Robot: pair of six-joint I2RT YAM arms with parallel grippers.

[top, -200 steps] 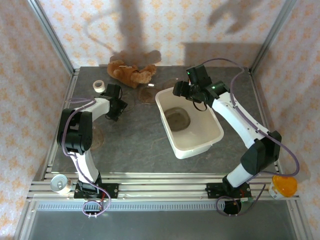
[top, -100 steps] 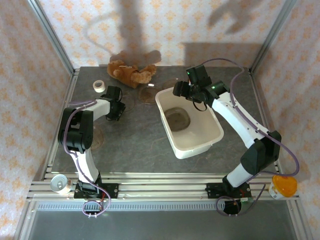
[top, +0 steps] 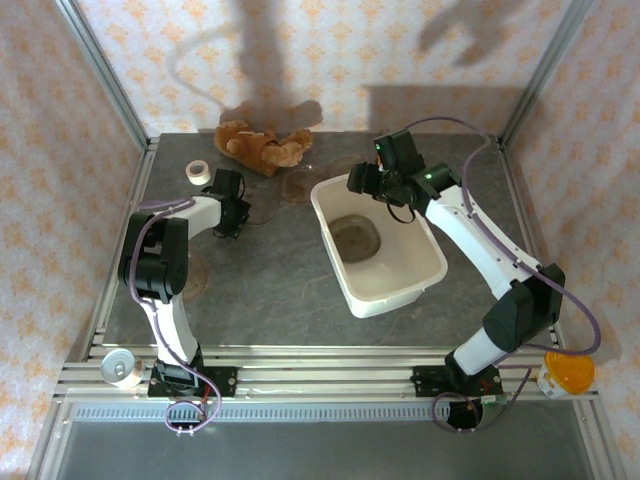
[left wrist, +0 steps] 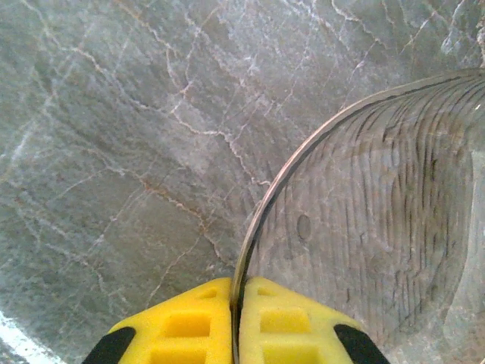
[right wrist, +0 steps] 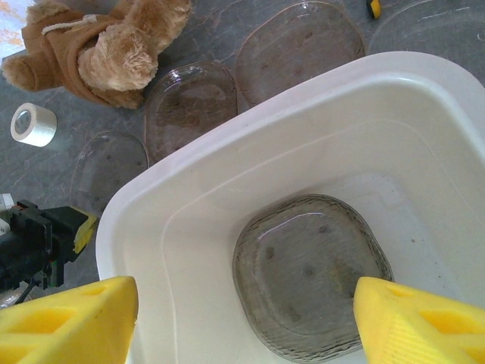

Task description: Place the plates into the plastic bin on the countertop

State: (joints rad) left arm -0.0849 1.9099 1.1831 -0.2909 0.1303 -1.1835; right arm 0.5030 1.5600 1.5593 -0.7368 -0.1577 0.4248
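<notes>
Left gripper (left wrist: 235,303): my jaws pinch shut on a clear plate (left wrist: 379,205) rim, left of the plastic bin (top: 388,297) | plate spreads ahead of my fingers | right gripper (right wrist: 246,292): gapes wide above the bin, second plate (right wrist: 311,273) inside

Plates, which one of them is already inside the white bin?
The plate lying flat on the floor of the plastic bin. It alone has white walls around it; the other plates are outside the bin, on the countertop.
</notes>
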